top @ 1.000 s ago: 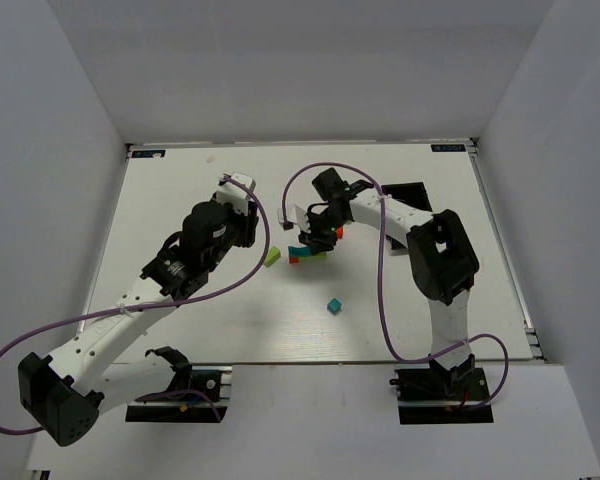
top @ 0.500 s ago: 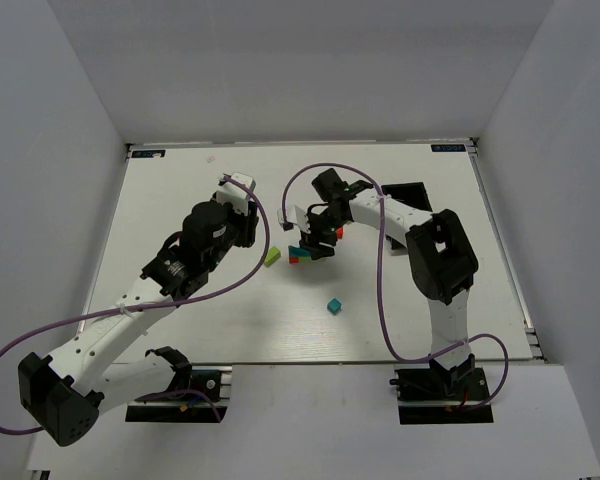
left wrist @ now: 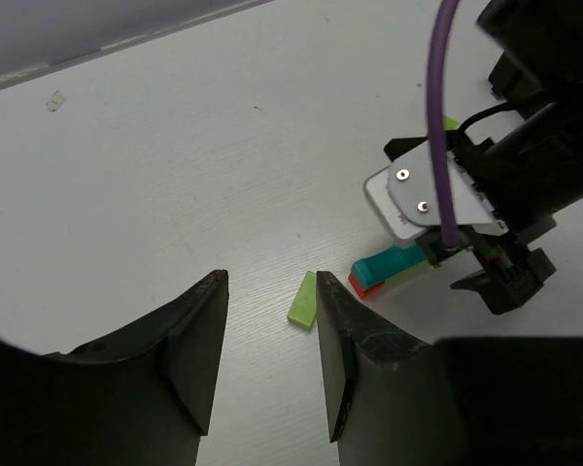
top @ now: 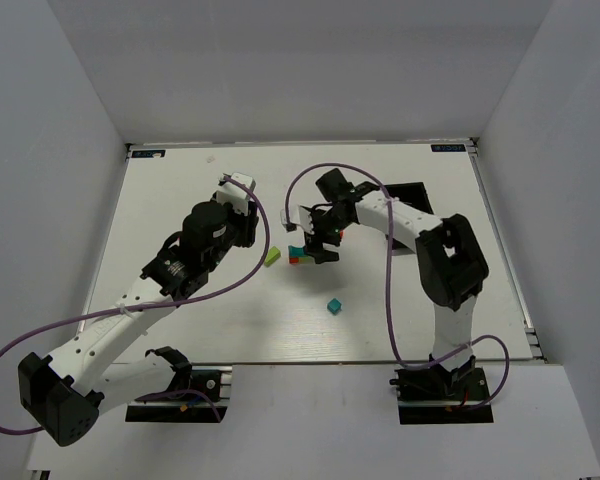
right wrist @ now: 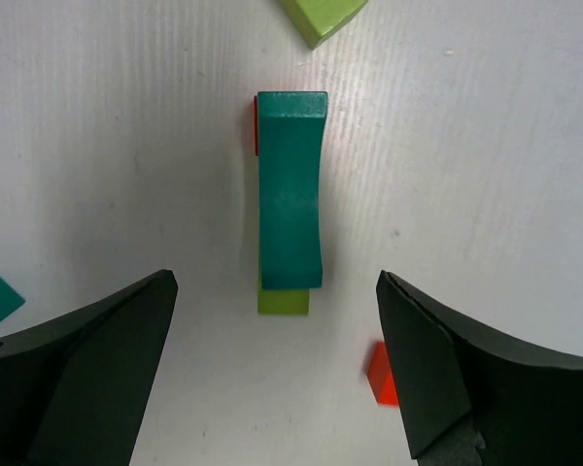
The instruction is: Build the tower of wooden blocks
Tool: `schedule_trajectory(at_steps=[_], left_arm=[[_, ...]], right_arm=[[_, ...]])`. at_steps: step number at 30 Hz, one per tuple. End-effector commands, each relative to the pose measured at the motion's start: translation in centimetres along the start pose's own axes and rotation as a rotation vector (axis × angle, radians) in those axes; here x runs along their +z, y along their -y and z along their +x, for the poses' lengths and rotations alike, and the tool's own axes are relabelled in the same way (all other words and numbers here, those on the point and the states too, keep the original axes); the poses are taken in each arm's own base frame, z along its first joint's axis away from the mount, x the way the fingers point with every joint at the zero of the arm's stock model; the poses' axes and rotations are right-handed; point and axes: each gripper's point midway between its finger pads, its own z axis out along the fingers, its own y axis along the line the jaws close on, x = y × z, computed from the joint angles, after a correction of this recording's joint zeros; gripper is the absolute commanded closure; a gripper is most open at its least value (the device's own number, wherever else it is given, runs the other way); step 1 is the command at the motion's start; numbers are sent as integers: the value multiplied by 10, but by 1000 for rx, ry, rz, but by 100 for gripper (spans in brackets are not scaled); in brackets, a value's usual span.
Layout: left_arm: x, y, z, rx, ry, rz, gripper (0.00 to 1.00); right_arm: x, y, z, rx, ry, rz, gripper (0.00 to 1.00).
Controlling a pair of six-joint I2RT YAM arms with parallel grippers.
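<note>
Seen from overhead, two robot arms reach across a white counter (top: 180, 190). The wood block tower (top: 300, 256) sits low near the middle of the counter, directly under the right tool (right wrist: 274, 291). That tool's wrist camera looks straight down on the tower: a long teal curved block (right wrist: 290, 184) lies on top, with a red block (right wrist: 256, 126) showing at one end and a lime green block (right wrist: 283, 300) at the other. The right tool is spread wide, one finger well out on either side of the stack, touching nothing and holding nothing. The left tool (left wrist: 269, 291) is also open and empty, held high, off to the back left of a loose lime green wedge (left wrist: 303, 298) just beside the tower. A small red piece (right wrist: 381, 374) lies near the stack, and a teal cube (top: 334, 305) sits further toward the arm bases. The teal block looks set down and released, so fetching another piece seems the step ahead. That calls for lifting straight up, clear of the narrow stack, before reaching sideways.
</note>
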Motion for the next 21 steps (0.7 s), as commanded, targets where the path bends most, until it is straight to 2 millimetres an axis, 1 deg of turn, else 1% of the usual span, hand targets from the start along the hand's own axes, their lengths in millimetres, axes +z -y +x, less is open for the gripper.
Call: schedule_trajectory(at_steps=[1,2,3,4,5,6,7,8,9,10,11,12,13,14,15,16,17,18,19,20,21], left_arm=[[-3,-5,-5,-6,26,-19,48],[-3,-5,-5,-6,26,-19,47],[-3,-5,-5,-6,26,-19,47],[-3,-5,-5,-6,26,-19,47],[-3,-5,-5,-6,26,-19,45],[-3,-5,-5,-6,26,-19,43],[-3,-5,-5,-6,26,-19,37],[-3,-5,-5,-6,26,-19,33],[-1,-5,-3,-3,15,-19,31],[-1,-3,-2,-3,15,-7,29],[2,-2,1,1,2,-7,29],[1,-2,1,2,-4,-7,38],[4,0,4,5,-15,1,84],[4,0,4,5,-15,1,100],[4,0,4,5,-15,1,100],[4,0,4,5,-15,1,100],[4,0,8,8,-24,1,100],[4,0,8,8,-24,1,100],[7,-1,11,11,-34,-9,96],[7,-3,11,2,-33,-19,75],[8,-3,11,4,-42,-20,64]], right_arm=[[-63,13,-35,-84,43,158,10],[-78,13,-41,-100,54,204,10],[-81,11,-36,-82,44,222,10],[-97,34,-38,-105,45,351,10],[-109,24,-34,-107,48,401,10],[-119,30,-29,-73,36,472,10],[-139,58,-38,-67,83,639,10],[-133,47,-21,-20,74,652,10],[-132,48,-16,-11,61,667,12],[-122,37,-3,8,19,608,22],[-111,25,-6,6,53,516,56],[-104,19,-3,10,52,458,75],[-92,-11,13,9,-1,314,90],[-81,-33,0,-17,88,201,100],[-83,-48,1,-38,107,168,100],[-74,-66,11,-111,105,108,100],[-70,-79,5,-153,155,70,100],[-66,-102,10,-225,189,32,98],[-64,-108,8,-262,210,20,91],[-62,-111,10,-326,210,16,78],[-56,-122,13,-359,211,-23,61]])
